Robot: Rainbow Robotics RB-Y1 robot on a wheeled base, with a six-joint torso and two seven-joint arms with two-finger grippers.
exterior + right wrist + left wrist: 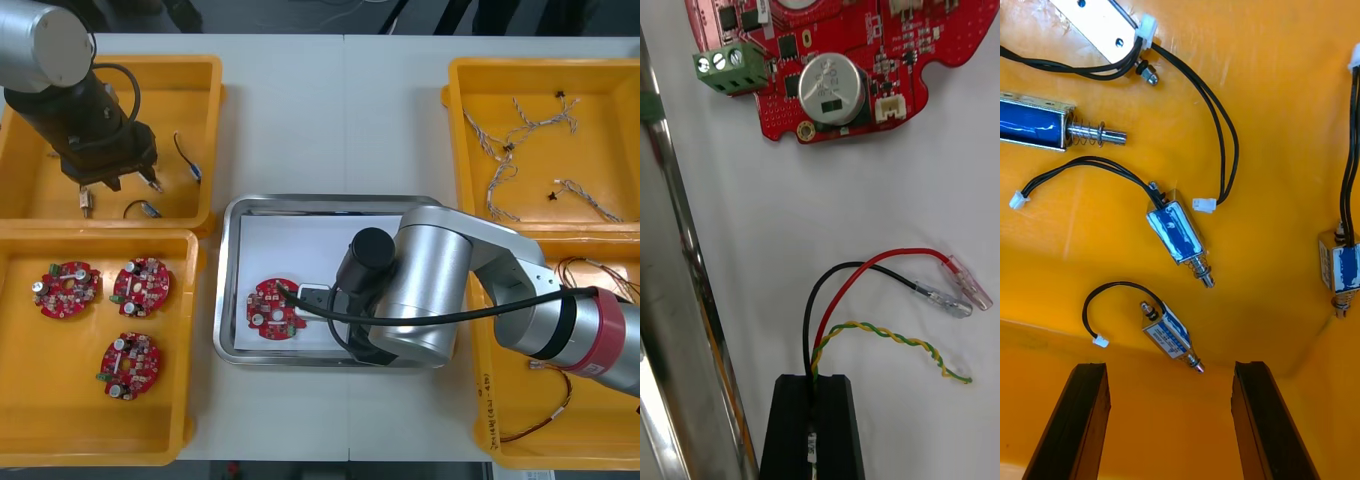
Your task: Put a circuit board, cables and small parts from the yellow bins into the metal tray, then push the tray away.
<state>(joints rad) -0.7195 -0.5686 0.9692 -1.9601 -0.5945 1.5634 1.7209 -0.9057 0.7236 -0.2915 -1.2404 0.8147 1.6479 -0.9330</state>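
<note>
- Fingers of your right gripper [814, 384] are pinched nearly together on the red and yellow cable [944, 302], low over the metal tray's [230, 280] white inside.
- From that grip, thin black and red leads arc out to clear-sleeved metal tips. A yellow-green twisted pair curls beside them, and all of it lies on the matte white liner.
- Just past the cable's loose ends, inside the tray, you have a round red circuit board [835, 67] lying flat. It has a scalloped edge, a green screw terminal block, a silvery round can and a small white socket.
- The tray's rim is polished, mirror-like metal with rounded corners.
- Your left gripper [1171, 367] hangs with its fingers spread wide and nothing between them, over the far yellow bin [190, 80] to the tray's left.
- Below it, small metal parts [1176, 232] lie scattered on the bin's smooth plastic floor. They are boxy bodies wrapped in glossy blue, each with a coiled spring and pin at one end and thin black leads ending in white plugs.
- Three more boards [140, 284] lie in the near bin [20, 400] left of the tray.
</note>
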